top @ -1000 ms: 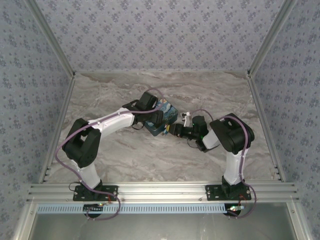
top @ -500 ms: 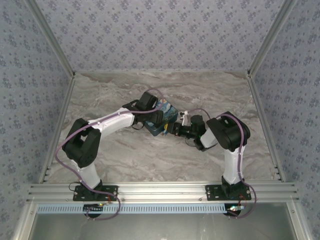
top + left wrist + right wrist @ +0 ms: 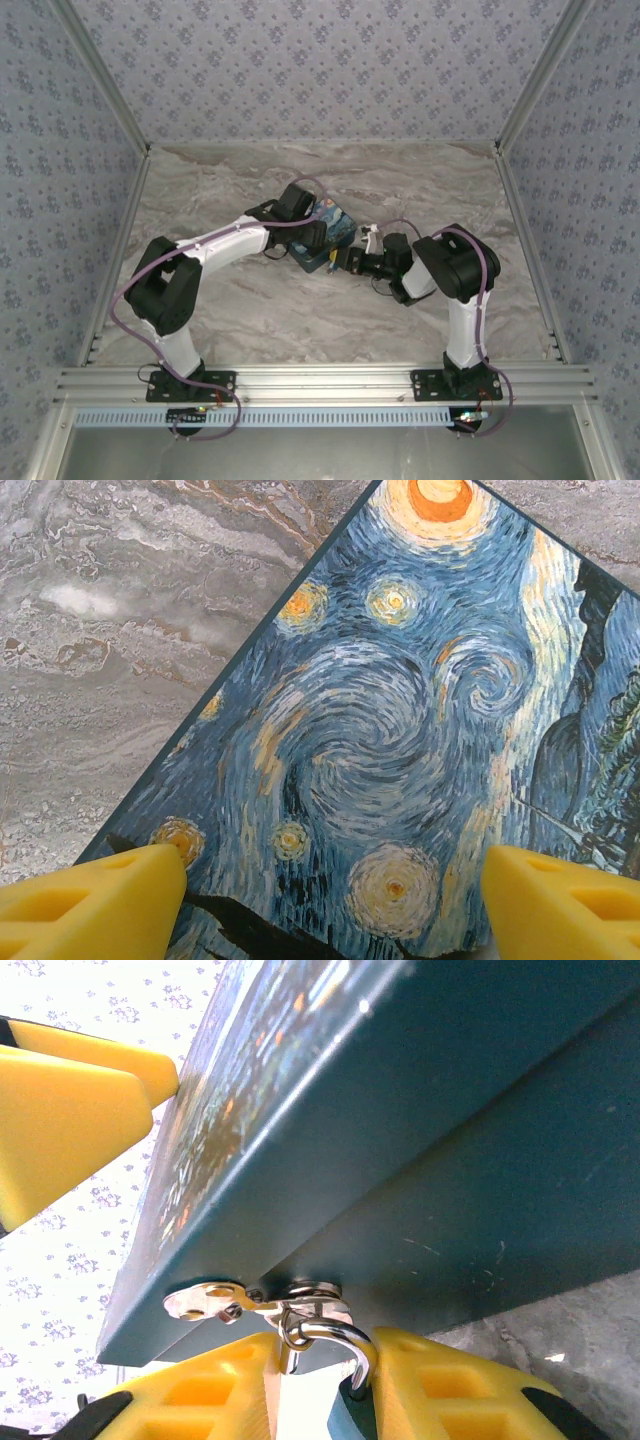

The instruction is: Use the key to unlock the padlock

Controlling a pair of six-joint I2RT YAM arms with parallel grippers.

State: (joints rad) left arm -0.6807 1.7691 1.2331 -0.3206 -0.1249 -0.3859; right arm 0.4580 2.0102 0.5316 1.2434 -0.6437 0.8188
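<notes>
The teal padlock (image 3: pixel 352 1422) hangs by its metal shackle (image 3: pixel 345 1338) from the hasp (image 3: pixel 215 1300) on the front of the Starry-Night box (image 3: pixel 480 1130). My right gripper (image 3: pixel 320 1405) is part open around the padlock, one yellow finger (image 3: pixel 190 1405) on each side. In the top view the right gripper (image 3: pixel 351 262) sits at the box's near corner. My left gripper (image 3: pixel 335 885) is open, its fingers (image 3: pixel 90 900) spread wide over the painted lid (image 3: pixel 380 720), and in the top view the left gripper (image 3: pixel 312 238) rests on the box (image 3: pixel 336 222). The key is hidden.
The box lies mid-table on the marble top (image 3: pixel 260 300). Patterned walls (image 3: pixel 320 70) enclose the back and sides. A left gripper finger (image 3: pixel 60 1110) shows beside the lid in the right wrist view.
The right arm has shifted slightly left, toward the box. The left arm and the box have not moved.
</notes>
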